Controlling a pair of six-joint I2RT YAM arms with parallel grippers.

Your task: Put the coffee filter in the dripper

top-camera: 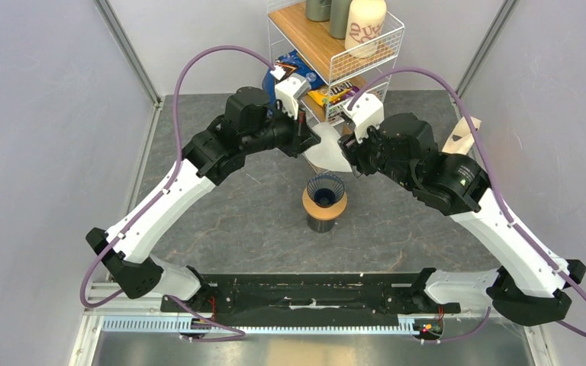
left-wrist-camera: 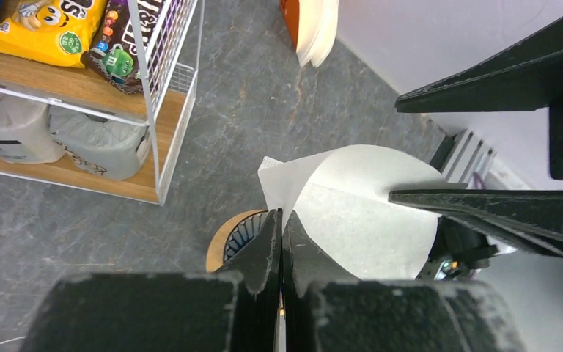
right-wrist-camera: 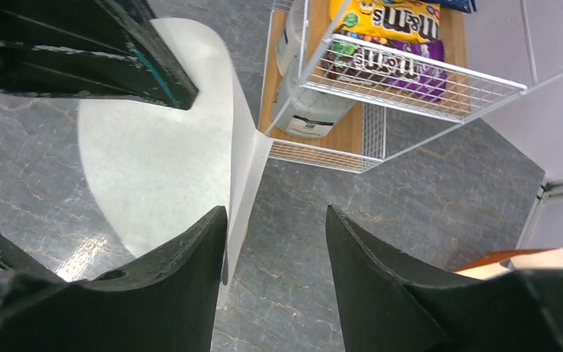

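Two grippers meet over the far side of the dripper [top-camera: 326, 188], which sits mouth up in a tan wooden ring [top-camera: 307, 203] on top of a dark cup [top-camera: 321, 224]. The left gripper [left-wrist-camera: 280, 220] is clenched on one edge of the coffee filter [left-wrist-camera: 366, 220], its fingertips pressed together with the white paper pinched between them. The filter hangs flattened and fan-shaped in the air, above and just beyond the dripper toward the wire shelf [top-camera: 385, 46], not touching it. The right gripper [right-wrist-camera: 277, 220] has its jaws apart. The filter's folded seam runs down just beside the inner face of one finger [right-wrist-camera: 183, 279], and the other finger stands clear of the paper. From the left wrist view the dripper's blue ribbed rim shows to the left of the filter. Farther beyond the dripper, the shelf holds candy bags.
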